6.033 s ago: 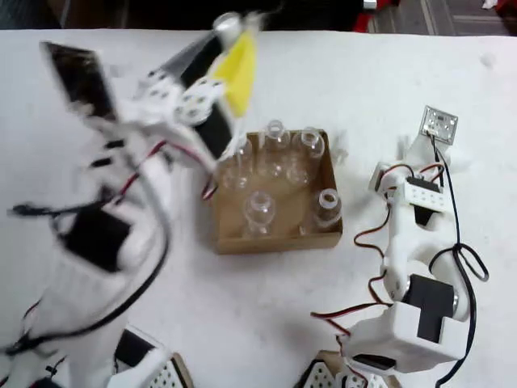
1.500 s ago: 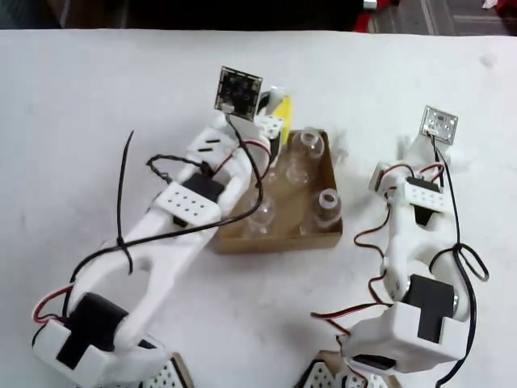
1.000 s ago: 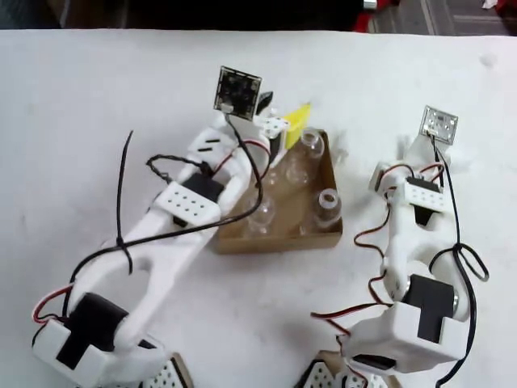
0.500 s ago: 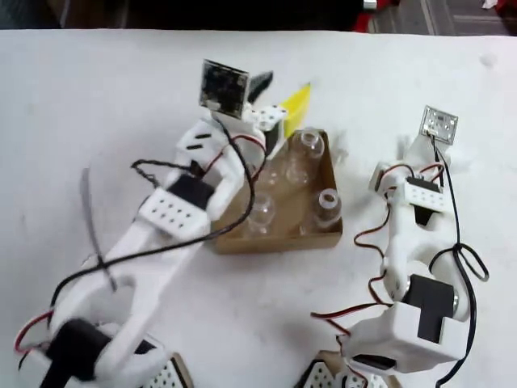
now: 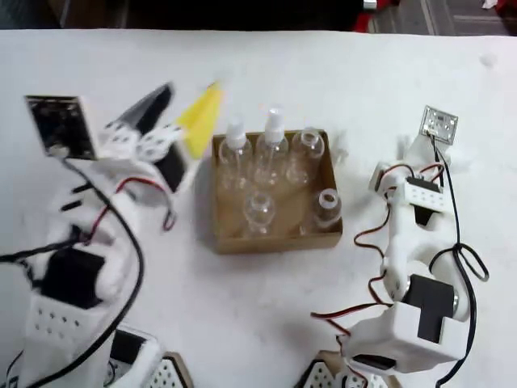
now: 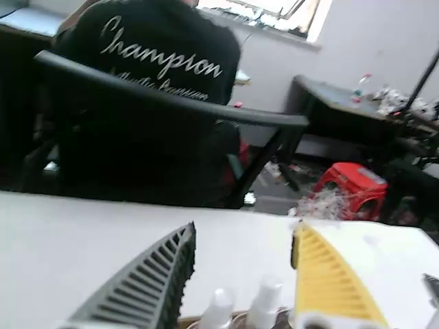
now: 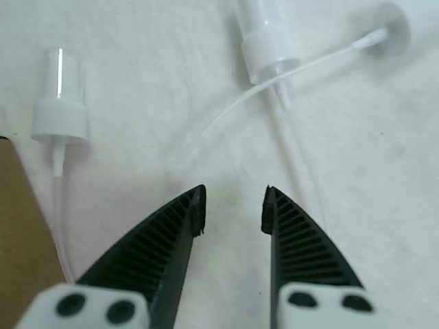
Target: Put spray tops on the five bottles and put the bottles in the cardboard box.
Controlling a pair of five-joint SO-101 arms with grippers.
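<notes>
The cardboard box point(image 5: 275, 241) holds several clear bottles. Two at the back carry white spray tops point(image 5: 235, 134) point(image 5: 273, 121). The other three bottles point(image 5: 309, 145) point(image 5: 258, 208) point(image 5: 327, 202) are uncapped. My left gripper point(image 5: 194, 86) hangs open and empty to the left of the box, above the table. From its own view, the left gripper point(image 6: 243, 236) looks over the two capped tops point(image 6: 264, 298). My right gripper point(image 7: 232, 202) stands open just over the table. Loose spray tops point(image 7: 60, 103) point(image 7: 267, 48) lie ahead of it, beside the box wall point(image 7: 14, 226).
The right arm point(image 5: 416, 198) stands right of the box, with its camera board point(image 5: 439, 124) at the far end. Arm bases point(image 5: 404, 335) sit along the near edge. White tabletop point(image 5: 363, 73) stretches behind the box.
My left arm has lifted off the box and swung back to the left, uncovering the two back bottles with spray tops on them. The right arm has kept still.
</notes>
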